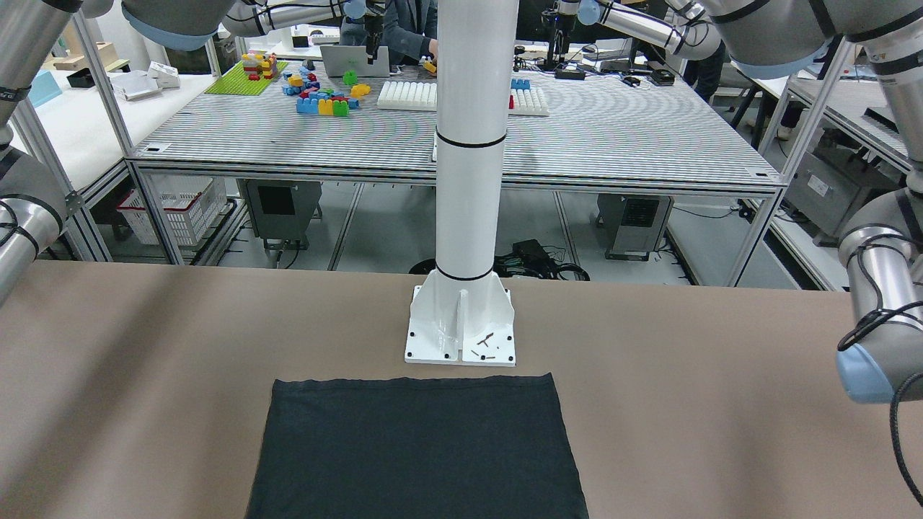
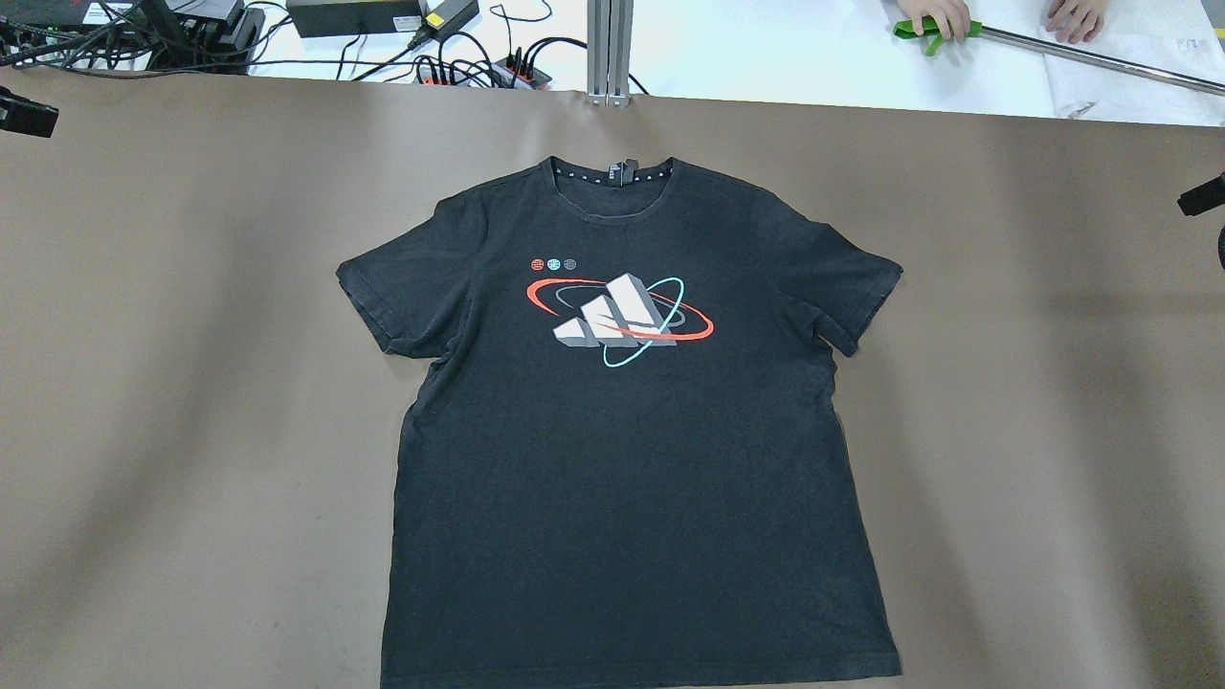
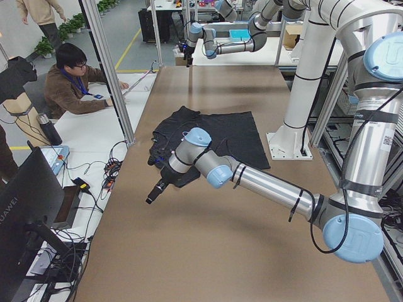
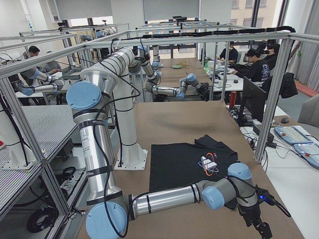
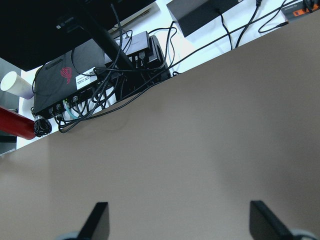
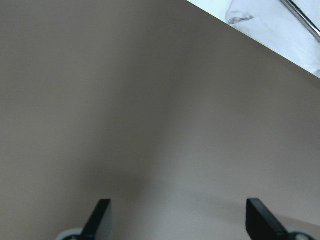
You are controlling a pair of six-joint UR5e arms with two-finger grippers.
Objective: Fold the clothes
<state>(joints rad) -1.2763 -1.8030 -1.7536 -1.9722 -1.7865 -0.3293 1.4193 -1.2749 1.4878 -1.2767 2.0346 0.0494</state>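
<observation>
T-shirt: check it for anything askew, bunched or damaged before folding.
Nothing stands out. The T-shirt lies flat on the table, print up, both sleeves spread and the hem straight. No tears or stains show; there are only faint creases near one sleeve.

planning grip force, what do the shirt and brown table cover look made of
Black T-shirt: thin soft knit, probably cotton jersey, matte; it lies limp with wrinkles. Brown table cover: smooth matte sheet, paper or fabric, unclear; shallow waves show.
</observation>
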